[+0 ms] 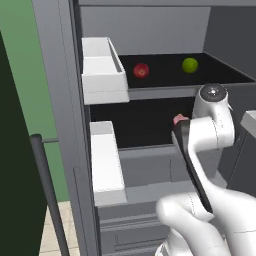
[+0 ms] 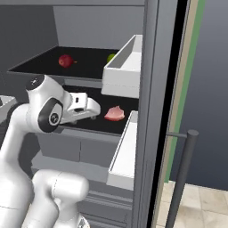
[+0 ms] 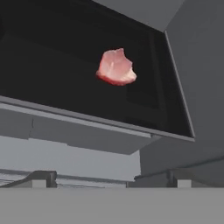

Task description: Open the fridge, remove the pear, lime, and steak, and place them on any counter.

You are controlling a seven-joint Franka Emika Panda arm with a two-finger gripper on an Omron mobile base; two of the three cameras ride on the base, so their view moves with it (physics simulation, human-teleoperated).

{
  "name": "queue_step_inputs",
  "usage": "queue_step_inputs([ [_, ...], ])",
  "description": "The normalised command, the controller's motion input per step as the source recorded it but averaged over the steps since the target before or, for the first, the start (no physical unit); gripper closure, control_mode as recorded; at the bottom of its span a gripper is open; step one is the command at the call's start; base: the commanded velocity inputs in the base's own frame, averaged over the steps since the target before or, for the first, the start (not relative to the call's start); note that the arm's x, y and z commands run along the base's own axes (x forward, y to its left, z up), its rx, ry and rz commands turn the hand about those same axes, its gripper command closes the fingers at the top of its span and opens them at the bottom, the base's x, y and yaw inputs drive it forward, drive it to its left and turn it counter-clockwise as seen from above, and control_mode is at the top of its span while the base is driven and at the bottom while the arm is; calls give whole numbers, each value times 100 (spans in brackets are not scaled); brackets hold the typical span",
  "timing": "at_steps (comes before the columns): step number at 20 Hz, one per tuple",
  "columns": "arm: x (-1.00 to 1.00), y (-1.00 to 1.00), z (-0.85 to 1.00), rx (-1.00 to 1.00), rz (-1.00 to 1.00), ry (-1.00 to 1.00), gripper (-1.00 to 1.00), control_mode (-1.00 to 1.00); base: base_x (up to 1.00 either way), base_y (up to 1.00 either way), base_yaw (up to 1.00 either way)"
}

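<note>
From the left base view, the open fridge (image 1: 65, 125) holds the pear (image 1: 141, 70) and lime (image 1: 190, 65) on its upper shelf; the right base view shows the steak (image 2: 115, 113) on the lower shelf just beyond the gripper (image 2: 91, 108); the hand view shows that gripper's tips spread wide apart, empty, below the steak (image 3: 116, 67).

Looking into the open fridge (image 1: 65, 100): plenty of bare black shelf around the steak (image 3: 116, 67), nothing sitting between it and the shelf's front lip. Same up top, pear (image 1: 141, 70) and lime (image 1: 190, 65) lying well apart. Crowding both sides, though: white door bins (image 1: 102, 70) sticking out beside each shelf, narrowing the way in.
</note>
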Motion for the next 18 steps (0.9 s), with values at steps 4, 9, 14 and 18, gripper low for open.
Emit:
queue_step_inputs([
  [4,67,0,0,0,0,3,-100,-100,0,0,0],
  [9,59,-7,-10,0,0,2,-100,-100,0,0,0],
  [14,49,-3,-58,-4,0,-1,-100,-100,0,0,0],
  [18,41,0,-69,-7,0,-4,-100,-100,0,0,0],
])
